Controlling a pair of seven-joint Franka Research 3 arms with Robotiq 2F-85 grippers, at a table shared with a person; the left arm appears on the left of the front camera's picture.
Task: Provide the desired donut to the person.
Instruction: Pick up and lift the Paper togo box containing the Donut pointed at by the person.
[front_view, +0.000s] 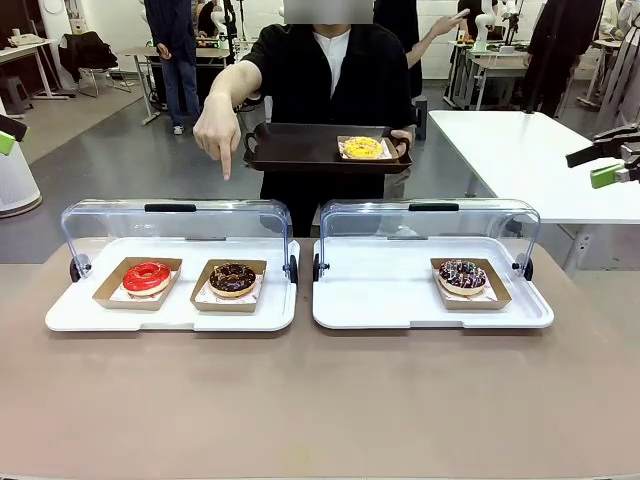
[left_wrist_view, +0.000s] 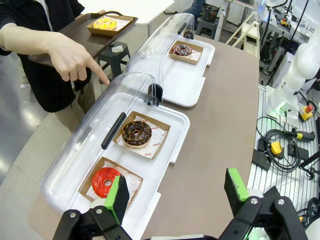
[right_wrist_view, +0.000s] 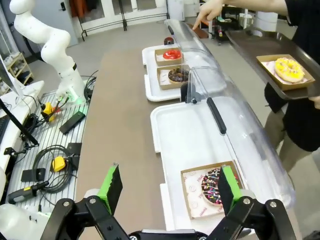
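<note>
Left gripper (left_wrist_view: 176, 189) – fingers spread wide, holding nothing, at the left end of the table (front_view: 320, 400). Right gripper (right_wrist_view: 169, 186) – likewise spread and empty, at the table's right end.

Left tray (front_view: 170, 315): red donut (front_view: 147, 277) at its left end, chocolate donut (front_view: 232, 278) toward its right end. Right tray (front_view: 390, 290): sprinkled donut (front_view: 462, 276) near its right edge.

Beyond the table's far edge, the person (front_view: 330, 80) points a hand (front_view: 217, 128) down over the left tray's far edge, nearest the chocolate donut, and holds a dark tray (front_view: 290, 150) with a yellow donut (front_view: 363, 148) at its right end
</note>
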